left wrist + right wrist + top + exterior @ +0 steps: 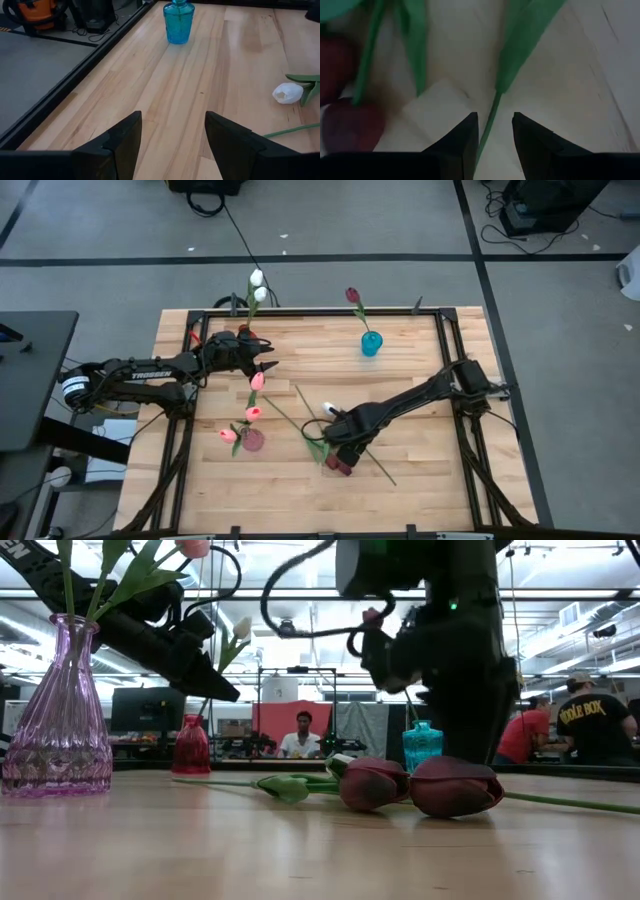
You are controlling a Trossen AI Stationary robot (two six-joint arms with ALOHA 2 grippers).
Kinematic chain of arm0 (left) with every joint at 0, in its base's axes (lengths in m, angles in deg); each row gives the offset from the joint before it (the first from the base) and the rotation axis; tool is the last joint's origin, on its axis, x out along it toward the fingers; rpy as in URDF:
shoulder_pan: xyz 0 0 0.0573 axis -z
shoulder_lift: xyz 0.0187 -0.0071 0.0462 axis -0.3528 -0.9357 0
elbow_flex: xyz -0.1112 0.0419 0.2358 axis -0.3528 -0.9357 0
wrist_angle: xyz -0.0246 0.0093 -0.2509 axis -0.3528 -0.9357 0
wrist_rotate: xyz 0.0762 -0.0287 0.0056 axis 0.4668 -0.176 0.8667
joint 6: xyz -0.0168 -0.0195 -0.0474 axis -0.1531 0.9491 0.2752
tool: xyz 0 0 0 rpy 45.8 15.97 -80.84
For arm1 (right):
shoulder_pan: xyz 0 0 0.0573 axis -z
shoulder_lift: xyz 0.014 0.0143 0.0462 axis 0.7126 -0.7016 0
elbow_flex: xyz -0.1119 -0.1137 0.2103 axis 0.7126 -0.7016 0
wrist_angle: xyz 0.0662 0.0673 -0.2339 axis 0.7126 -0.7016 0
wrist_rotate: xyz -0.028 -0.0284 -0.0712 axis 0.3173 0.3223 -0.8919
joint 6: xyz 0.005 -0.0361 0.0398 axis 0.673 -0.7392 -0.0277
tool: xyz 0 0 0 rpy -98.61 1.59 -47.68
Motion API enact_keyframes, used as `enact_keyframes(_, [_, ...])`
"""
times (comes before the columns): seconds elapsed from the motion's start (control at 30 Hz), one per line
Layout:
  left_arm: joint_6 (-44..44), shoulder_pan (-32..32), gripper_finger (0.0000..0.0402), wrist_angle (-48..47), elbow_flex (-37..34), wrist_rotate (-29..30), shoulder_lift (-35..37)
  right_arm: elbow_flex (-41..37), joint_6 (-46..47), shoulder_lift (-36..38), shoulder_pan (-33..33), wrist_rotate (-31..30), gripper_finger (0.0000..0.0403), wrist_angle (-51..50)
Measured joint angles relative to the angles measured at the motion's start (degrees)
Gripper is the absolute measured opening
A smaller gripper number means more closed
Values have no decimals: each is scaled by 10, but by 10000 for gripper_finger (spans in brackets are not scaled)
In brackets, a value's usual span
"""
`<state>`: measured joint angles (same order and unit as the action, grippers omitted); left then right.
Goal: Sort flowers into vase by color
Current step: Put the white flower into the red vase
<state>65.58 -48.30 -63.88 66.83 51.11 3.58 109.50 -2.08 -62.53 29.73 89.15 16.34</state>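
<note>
Tulips lie loose near the middle of the table point(400, 480), and we see the right gripper point(495, 131) lowered right over them. Its two dark fingers stand narrow, a thin green stem point(489, 125) running up between them; whether the fingers actually press the stem we cannot tell. Beside that stem, the two maroon tulips point(420, 785) rest on the wood with their heads touching each other, toward the table's near edge. A white tulip point(288, 93) lies just beside the right gripper on its far side.

We find the left gripper point(172, 142) hovering above the wood near the left edge, its jaws partly open and holding nothing.

Pink tulips point(254, 398) stand in the pink vase point(60, 710) toward the near-left part of the table. One maroon tulip point(353, 297) stands in the blue vase point(177, 22) near the far edge, and white tulips point(258, 285) rise from a red vase point(191, 745) at the far-left corner.
</note>
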Motion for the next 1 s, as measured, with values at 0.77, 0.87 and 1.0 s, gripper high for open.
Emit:
enact_keyframes(0.77, [-12, -1, 223, 30, 0, -47, 4, -1, -73, 36, 14, -77, 5, -4])
enact_keyframes(0.87, [-14, -1, 223, 53, 0, -64, 14, -19, -88, 69, 30, -125, 4, -4])
enact_keyframes(1.0, [-15, 0, 223, 115, 0, -77, 24, -46, -117, 124, 55, -189, 2, 12])
